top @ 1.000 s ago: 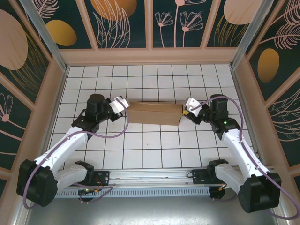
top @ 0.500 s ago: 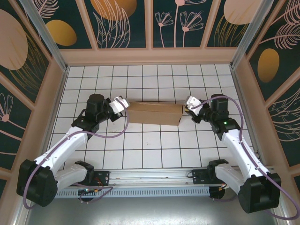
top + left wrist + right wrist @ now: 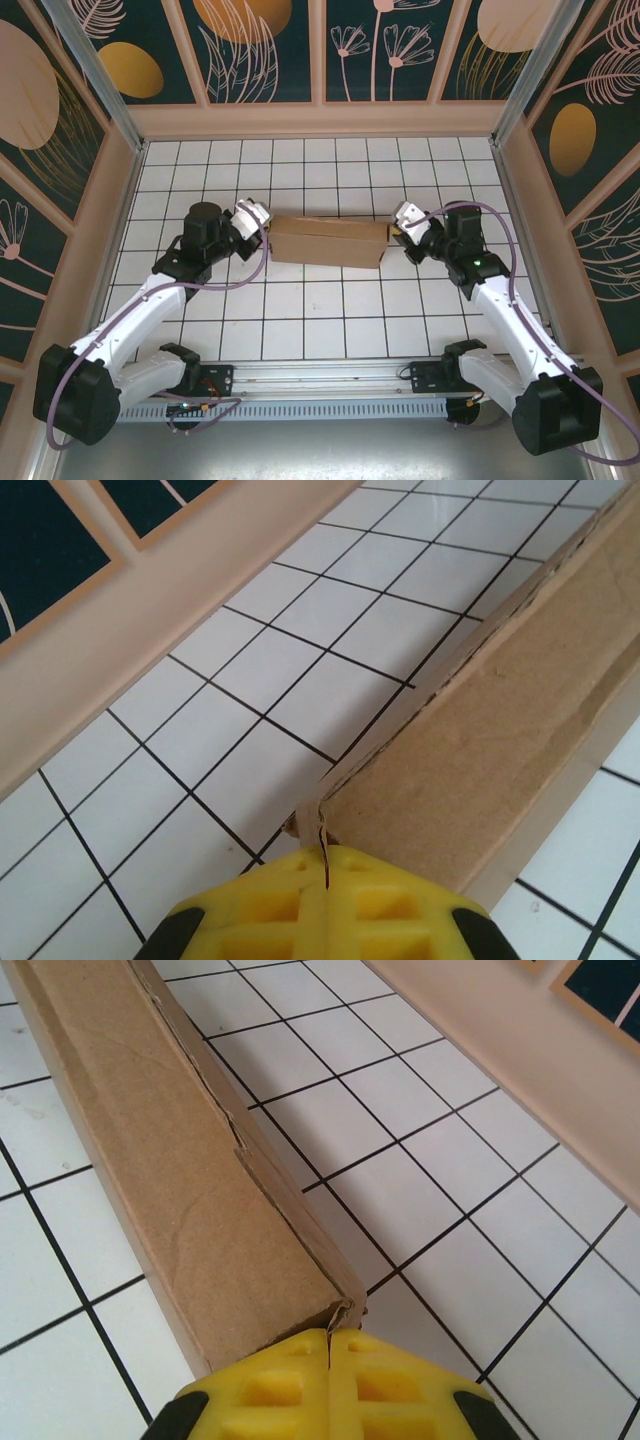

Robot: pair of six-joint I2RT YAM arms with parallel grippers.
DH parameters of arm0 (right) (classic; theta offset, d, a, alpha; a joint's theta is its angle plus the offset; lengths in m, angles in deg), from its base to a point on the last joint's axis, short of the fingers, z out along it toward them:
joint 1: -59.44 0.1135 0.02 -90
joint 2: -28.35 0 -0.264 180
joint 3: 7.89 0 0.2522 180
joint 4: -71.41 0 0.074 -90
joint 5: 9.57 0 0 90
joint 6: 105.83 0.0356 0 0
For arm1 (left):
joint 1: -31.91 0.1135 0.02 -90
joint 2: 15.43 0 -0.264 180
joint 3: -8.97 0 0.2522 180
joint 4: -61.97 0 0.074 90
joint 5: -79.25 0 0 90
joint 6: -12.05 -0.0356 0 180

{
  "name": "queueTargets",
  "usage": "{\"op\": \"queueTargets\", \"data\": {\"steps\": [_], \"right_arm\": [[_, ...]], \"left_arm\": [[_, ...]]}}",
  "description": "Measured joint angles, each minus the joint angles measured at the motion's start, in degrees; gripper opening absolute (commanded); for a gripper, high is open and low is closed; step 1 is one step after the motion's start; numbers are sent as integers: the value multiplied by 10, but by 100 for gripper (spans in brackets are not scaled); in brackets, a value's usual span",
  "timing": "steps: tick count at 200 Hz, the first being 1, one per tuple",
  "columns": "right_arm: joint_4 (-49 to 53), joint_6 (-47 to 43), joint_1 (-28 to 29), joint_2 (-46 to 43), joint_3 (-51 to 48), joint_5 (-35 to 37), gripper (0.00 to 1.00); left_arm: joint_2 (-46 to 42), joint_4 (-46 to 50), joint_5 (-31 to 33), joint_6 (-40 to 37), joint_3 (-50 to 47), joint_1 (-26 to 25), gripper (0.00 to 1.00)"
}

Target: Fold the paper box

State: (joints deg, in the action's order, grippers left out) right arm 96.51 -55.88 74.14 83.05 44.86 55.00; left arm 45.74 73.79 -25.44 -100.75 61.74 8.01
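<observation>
Left tool and right tool, seen from above, meet opposite ends of the cardboard box, which lies mid-worktop. Left wrist: left tool closed, tips touching the box corner. Right wrist: right tool closed, tips against the box end corner.

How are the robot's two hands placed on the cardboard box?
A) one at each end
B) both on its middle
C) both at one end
A: the left hand sits at the left end of the paper box, the right hand at its right end.
</observation>
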Motion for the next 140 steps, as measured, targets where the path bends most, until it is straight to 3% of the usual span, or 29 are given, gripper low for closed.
{"op": "queueTargets", "data": {"steps": [73, 140], "right_arm": [[-4, 129, 46, 2, 26, 88, 0], [12, 252, 57, 23, 52, 109, 0]], "left_arm": [[31, 42, 6, 139, 29, -15, 0], [79, 101, 21, 272, 97, -18, 0]]}}
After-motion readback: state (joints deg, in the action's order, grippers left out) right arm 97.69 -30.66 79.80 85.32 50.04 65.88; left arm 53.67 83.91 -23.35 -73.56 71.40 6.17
